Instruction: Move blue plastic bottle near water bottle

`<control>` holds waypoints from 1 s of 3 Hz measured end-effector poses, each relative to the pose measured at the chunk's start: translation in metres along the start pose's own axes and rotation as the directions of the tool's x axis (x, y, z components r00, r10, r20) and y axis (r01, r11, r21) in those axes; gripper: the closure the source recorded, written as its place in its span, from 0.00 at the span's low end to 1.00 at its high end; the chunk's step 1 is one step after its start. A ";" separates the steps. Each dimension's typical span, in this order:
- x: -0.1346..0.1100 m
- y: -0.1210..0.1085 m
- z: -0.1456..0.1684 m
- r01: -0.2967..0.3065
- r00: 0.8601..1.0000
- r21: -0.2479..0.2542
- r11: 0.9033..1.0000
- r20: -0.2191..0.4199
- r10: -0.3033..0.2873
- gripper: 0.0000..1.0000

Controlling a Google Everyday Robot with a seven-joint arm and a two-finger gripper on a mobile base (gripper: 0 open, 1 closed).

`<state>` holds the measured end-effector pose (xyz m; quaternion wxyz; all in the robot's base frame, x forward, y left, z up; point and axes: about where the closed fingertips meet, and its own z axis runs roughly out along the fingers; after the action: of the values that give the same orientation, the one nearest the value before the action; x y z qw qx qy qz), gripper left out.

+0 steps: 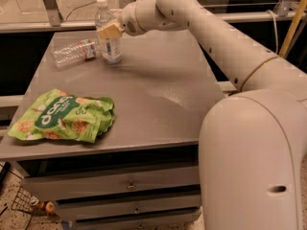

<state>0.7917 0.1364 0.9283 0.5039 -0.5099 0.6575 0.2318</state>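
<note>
The blue plastic bottle (102, 17) stands upright at the far left of the grey table (163, 75), with its white cap on top. My gripper (109, 30) reaches in from the right and is shut on the bottle's middle; a tan finger pad (110, 31) lies across its front. The water bottle (74, 51), small, crinkled and red-labelled, lies on its side just left of the blue bottle, almost touching its base.
A green snack bag (62, 116) lies at the table's front left. Drawers (129, 186) sit under the tabletop. My arm (211, 37) spans the table's right side. A metal rail (48, 27) runs behind the table.
</note>
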 end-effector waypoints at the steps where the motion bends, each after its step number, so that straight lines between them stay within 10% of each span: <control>1: -0.001 0.000 -0.001 0.000 1.000 0.000 1.000 0.000 0.000 0.82; 3: -0.002 0.000 -0.001 0.000 1.000 -0.001 1.000 0.000 0.000 0.35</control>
<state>0.7917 0.1368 0.9309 0.5037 -0.5101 0.6575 0.2320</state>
